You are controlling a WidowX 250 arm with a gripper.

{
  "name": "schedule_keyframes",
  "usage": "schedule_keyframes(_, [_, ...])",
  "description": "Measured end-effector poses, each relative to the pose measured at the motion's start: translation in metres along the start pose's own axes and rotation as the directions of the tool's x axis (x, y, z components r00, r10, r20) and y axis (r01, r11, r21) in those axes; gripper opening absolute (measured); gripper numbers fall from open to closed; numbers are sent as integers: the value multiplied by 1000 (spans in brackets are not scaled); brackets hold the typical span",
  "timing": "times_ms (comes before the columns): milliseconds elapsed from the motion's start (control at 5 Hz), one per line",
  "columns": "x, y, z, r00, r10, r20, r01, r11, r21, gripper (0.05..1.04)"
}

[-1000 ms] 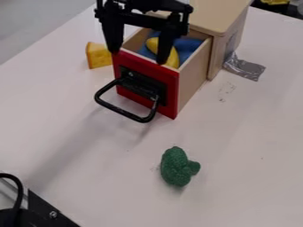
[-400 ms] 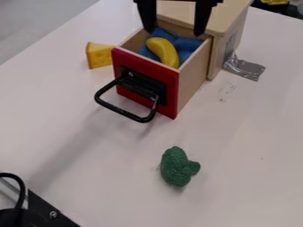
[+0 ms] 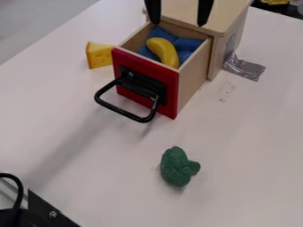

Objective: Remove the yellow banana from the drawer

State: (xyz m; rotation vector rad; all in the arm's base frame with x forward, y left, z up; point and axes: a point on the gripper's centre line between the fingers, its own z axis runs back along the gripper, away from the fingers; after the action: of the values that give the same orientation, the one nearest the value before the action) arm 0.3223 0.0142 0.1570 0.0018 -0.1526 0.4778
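The black hand (image 3: pixel 179 23) is open, its tapered fingers well apart above the far end of the pale wooden drawer (image 3: pixel 196 68). Inside, the smooth, curved yellow banana (image 3: pixel 165 51) lies on rumpled blue cloth (image 3: pixel 188 43). The flat red front carries a bent black handle (image 3: pixel 121 112). Left sits a pitted cheese wedge (image 3: pixel 99 56); right, crinkled silver tape (image 3: pixel 246 68); near, bumpy green broccoli (image 3: pixel 175 166) on the smooth worktop (image 3: pixel 237 133). Since the first frame, the hand has shifted farther off, uncovering the banana.
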Motion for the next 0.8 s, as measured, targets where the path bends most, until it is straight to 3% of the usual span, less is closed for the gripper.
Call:
schedule_keyframes(600, [21, 22, -42, 999, 42, 8, -42, 996, 79, 1001])
schedule_keyframes(800, [19, 28, -52, 999, 48, -10, -47, 994, 95, 1001])
